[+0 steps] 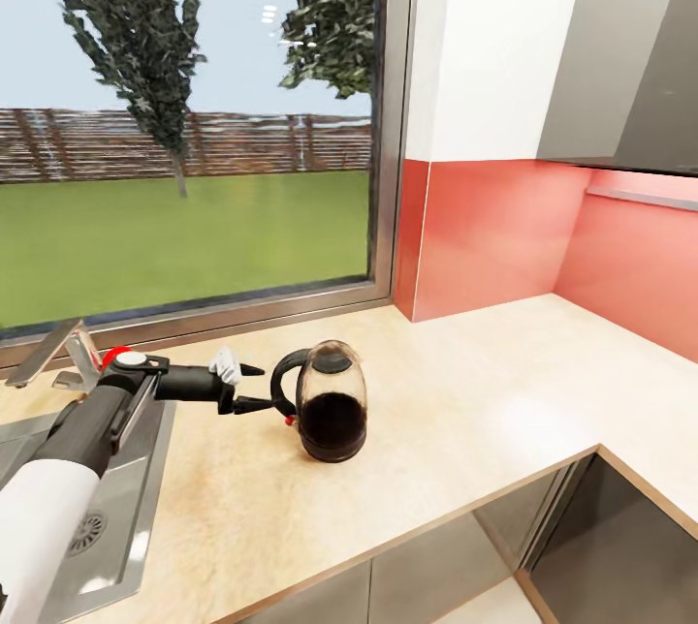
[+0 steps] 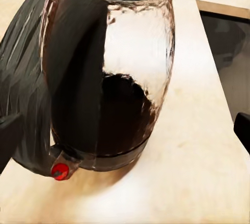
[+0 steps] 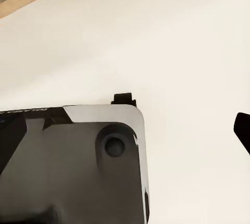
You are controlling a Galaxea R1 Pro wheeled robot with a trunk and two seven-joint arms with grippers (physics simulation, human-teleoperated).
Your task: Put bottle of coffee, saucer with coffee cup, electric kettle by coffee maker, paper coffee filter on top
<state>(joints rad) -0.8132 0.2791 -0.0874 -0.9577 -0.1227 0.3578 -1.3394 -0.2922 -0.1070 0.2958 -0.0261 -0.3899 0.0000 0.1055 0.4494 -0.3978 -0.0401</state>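
A sink (image 1: pixel 126 498) lies nearest, at seven o'clock. Beyond it, the left claw (image 1: pixel 260 387) stands wide, jaws straddling the black handle of the electric kettle (image 1: pixel 332 406), apparently lined up to grip it. The kettle sits upright mid-surface (image 1: pixel 465 401), toward the window (image 1: pixel 184 120) at twelve o'clock. The right claw's state cannot be told.

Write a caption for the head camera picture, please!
The robot's left tool reaches, open, toward the electric kettle handle on the countertop by the window.

A home kitchen. Beige countertop (image 1: pixel 465 382), steel sink (image 1: pixel 116 508), red backsplash (image 1: pixel 494 236). Garden window (image 1: pixel 184 120) behind.
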